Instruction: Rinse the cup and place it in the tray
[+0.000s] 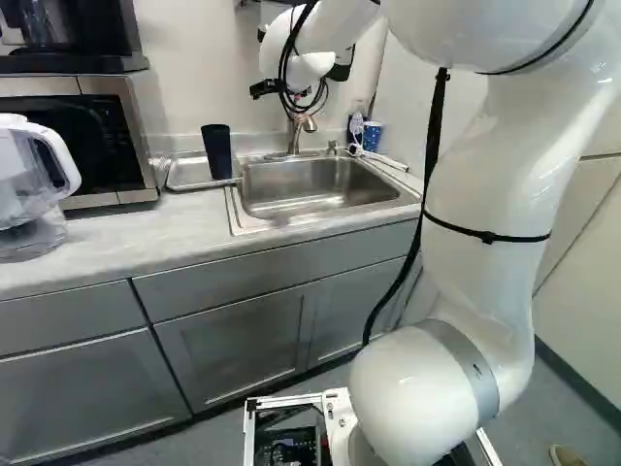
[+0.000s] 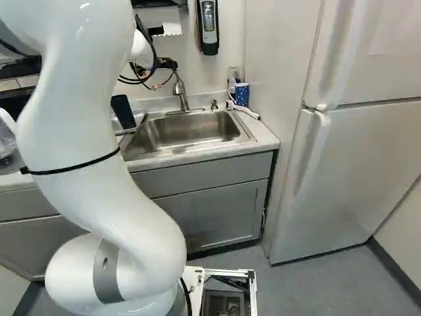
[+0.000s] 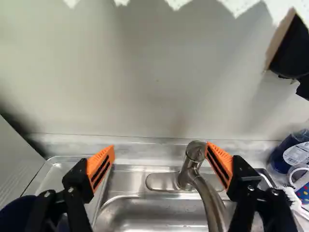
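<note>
The gripper (image 1: 264, 88) hangs above the faucet in the left base view, its fingertips hidden there. In the wrist view the gripper (image 3: 160, 146) is open, with no cup between its fingers. A tall dark cup (image 1: 217, 151) stands upright on the metal tray (image 1: 184, 175), left of the sink (image 1: 310, 186). Part of a dark rounded thing, possibly that cup, shows beside one finger in the wrist view. A blue dotted cup (image 2: 242, 95) stands at the sink's far right corner. The faucet (image 3: 195, 153) shows beyond the fingers, near the orange-padded one on the blue cup's side.
The wall (image 3: 159, 87) rises ahead of the gripper. A bottle (image 3: 291, 152) and a white brush stand beside the blue cup. A microwave (image 1: 92, 136) and a clear pitcher (image 1: 34, 184) sit on the counter to the left. A fridge (image 2: 355, 151) stands at the right.
</note>
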